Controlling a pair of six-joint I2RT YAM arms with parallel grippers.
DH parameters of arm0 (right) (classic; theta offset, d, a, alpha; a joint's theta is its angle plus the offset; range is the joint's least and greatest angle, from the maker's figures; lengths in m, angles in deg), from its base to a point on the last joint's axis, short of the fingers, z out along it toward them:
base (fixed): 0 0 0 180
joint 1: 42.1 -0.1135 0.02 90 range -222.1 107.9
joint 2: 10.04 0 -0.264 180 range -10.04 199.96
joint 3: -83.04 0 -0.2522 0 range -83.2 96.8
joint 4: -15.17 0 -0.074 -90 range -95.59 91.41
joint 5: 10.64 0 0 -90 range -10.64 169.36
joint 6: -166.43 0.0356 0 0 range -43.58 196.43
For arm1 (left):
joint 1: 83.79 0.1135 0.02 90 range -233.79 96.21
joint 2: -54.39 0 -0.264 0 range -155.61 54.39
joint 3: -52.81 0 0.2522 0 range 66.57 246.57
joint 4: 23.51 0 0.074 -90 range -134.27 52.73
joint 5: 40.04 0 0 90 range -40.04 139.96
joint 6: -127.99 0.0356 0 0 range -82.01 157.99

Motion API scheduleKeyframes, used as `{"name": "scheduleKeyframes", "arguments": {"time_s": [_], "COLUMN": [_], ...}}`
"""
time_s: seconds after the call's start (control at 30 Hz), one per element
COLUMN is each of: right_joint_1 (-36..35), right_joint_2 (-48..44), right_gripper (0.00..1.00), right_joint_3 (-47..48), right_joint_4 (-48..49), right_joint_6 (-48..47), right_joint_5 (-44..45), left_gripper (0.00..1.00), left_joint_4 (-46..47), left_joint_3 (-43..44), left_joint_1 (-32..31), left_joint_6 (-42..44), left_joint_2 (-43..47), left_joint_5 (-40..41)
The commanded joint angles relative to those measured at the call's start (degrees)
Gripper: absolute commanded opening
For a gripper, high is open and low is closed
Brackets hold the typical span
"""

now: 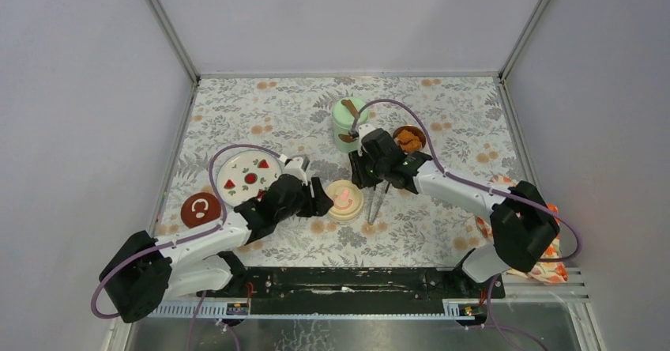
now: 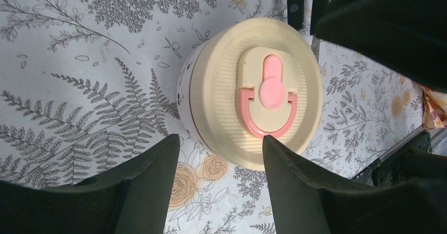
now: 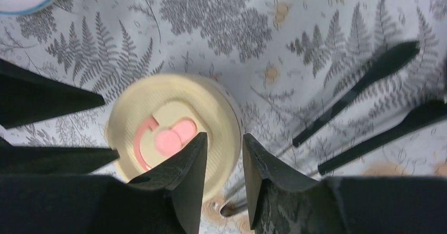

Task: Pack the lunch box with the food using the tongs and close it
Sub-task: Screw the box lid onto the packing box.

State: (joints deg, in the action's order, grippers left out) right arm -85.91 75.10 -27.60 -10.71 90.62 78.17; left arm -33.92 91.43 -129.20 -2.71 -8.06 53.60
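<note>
While the cream-lidded bowl sits mid-bench toward the near edge, the left fingers stand open beside it, the right fingers slightly parted and empty, tongs lying alongside.

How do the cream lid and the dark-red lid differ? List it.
The cream lid carries a pink handle; the dark-red lid a white one. The cream lid sits between left gripper and right gripper; the dark-red lid lies by the plate. Both are round.
</note>
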Motion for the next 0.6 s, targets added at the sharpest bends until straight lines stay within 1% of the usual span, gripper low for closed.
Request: {"name": "scheduleKeyframes", "arguments": {"time_s": [0.0, 0.3, 0.57], "right_joint_1": [0.4, 0.3, 0.4], "right_joint_2": [4.5, 9.1, 8.5], "right_gripper": [0.38, 0.38, 0.37], "right_joint_3": [5.9, 8.2, 7.6], "right_joint_4": [1.4, 1.0, -1.3], "right_joint_6": [-4.7, -6.3, -6.0], "right_joint_5": [-1.6, -5.2, -7.1], "left_gripper": [0.67, 0.69, 0.7], "left_joint_4": [-0.9, 1.0, 2.6], "left_joint_3": [1.6, 1.0, 0.9], "left_joint_1": [-0.8, -1.0, -1.2], "left_joint_6": [-1.3, -2.3, -2.5], "left_joint_2": [0.0, -0.4, -2.0], "left_joint_5": [0.2, -0.3, -1.2]}}
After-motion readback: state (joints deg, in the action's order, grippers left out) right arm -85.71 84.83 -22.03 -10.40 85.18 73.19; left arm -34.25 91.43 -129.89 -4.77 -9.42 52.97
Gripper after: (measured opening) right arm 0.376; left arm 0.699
